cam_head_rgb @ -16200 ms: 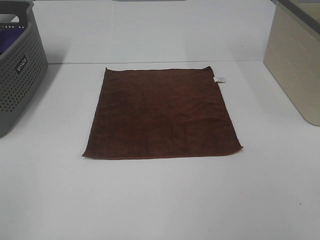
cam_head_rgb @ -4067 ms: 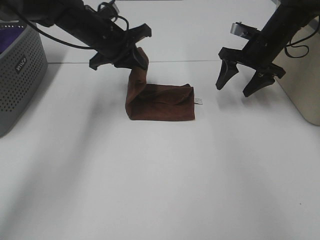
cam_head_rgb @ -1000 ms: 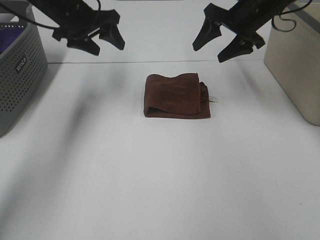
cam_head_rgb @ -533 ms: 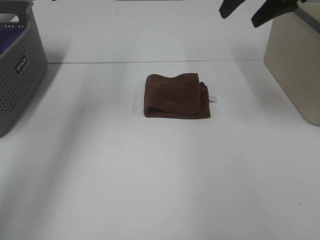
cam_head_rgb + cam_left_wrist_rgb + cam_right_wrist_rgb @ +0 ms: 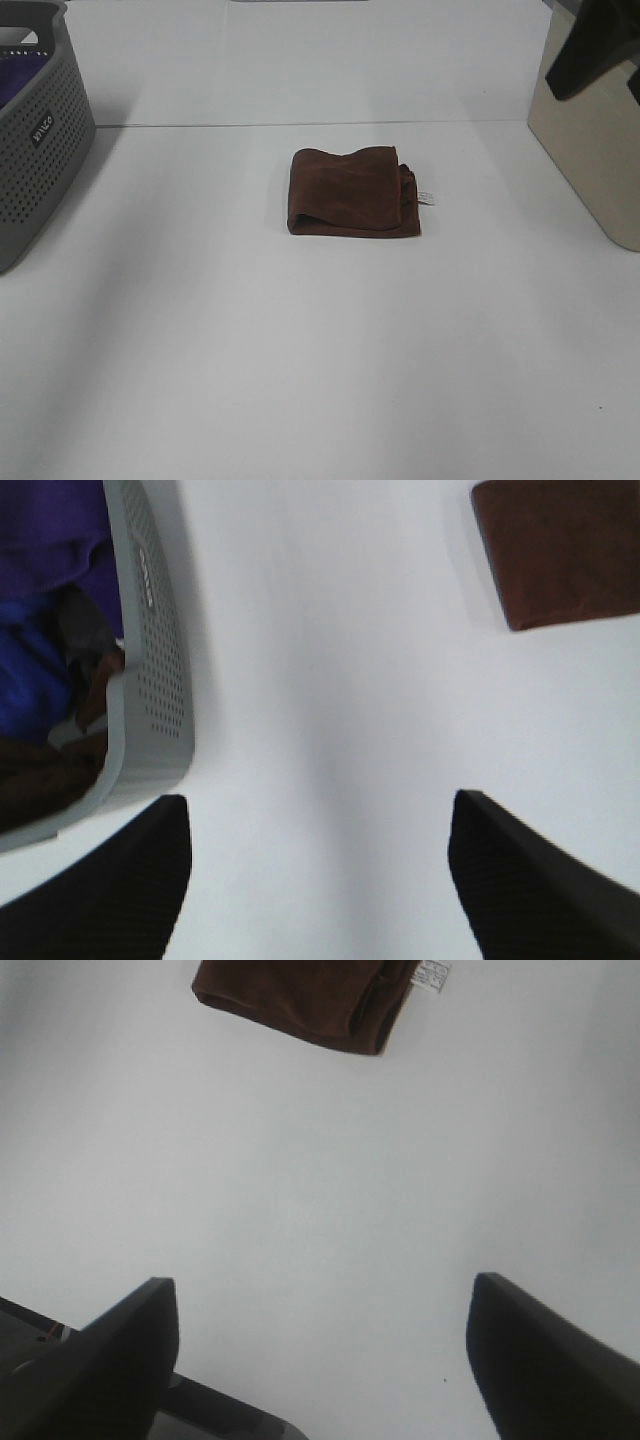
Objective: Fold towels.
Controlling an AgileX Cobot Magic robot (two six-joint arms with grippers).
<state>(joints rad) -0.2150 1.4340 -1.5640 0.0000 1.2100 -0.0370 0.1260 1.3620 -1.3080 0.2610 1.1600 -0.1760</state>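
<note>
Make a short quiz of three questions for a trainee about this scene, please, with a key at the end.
1. True or false: the towel lies spread out flat.
2. The white tag sits on which side of the towel in the high view? A left, B right, C front.
3. Fill in: the left gripper and the right gripper are both ____.

Key: 1 false, it is folded. 2 B. 3 open, holding nothing, above the white table.

- The folded towel (image 5: pixel 353 192) lies mid-table (image 5: pixel 300 380).
- Its tag (image 5: pixel 425 197) sits on its right edge.
- A basket (image 5: pixel 40 130) stands far left.
- A bin (image 5: pixel 590 150) stands far right.
</note>
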